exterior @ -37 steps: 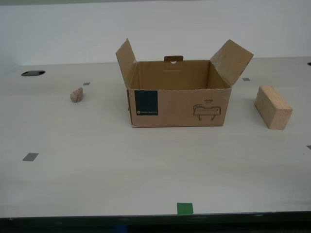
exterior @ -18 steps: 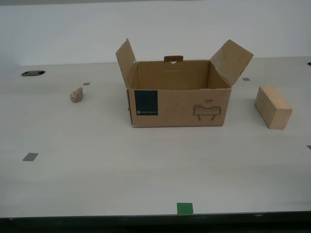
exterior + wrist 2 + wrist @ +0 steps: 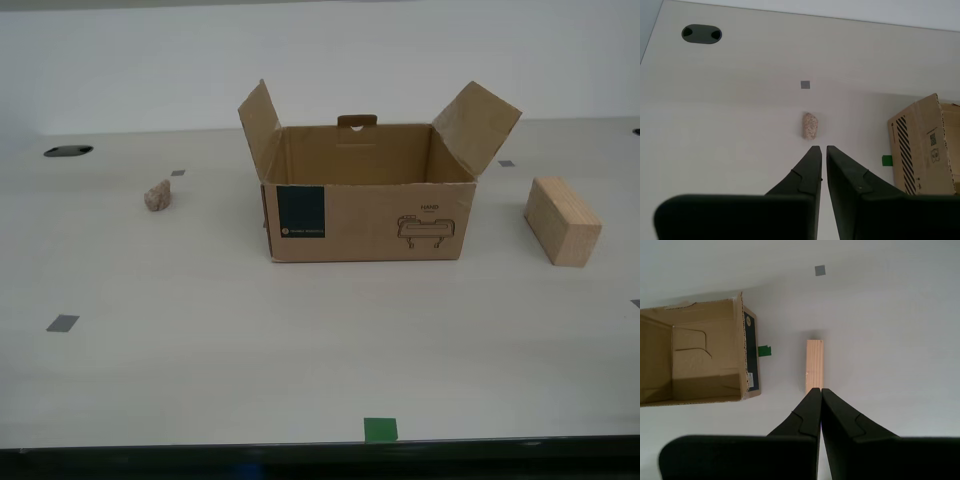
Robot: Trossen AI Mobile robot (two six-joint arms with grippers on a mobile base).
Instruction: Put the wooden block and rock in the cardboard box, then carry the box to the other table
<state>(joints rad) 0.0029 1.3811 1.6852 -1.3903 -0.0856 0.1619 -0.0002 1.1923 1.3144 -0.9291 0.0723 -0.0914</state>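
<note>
Off-white surface (image 3: 300, 340) carrying the task objects. Cardboard box (image 3: 365, 215), centre of the exterior view, flaps open to receive items; navy label illegible, "HAND" printed above a line drawing. Wooden block (image 3: 562, 220) at right, rock (image 3: 157, 195) at left, both outside. My first pincer (image 3: 820, 390) and my second pincer (image 3: 821, 148) hover nearly closed, empty.

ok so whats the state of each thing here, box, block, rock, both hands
brown cardboard box: upright, flaps open, empty as far as shown
pale rectangular wooden block: on the table, outside the box, not held
small pinkish-beige rock: on the table, outside the box, not held
my first hand: shut, empty, above the block
my second hand: nearly shut, empty, near the rock
</note>
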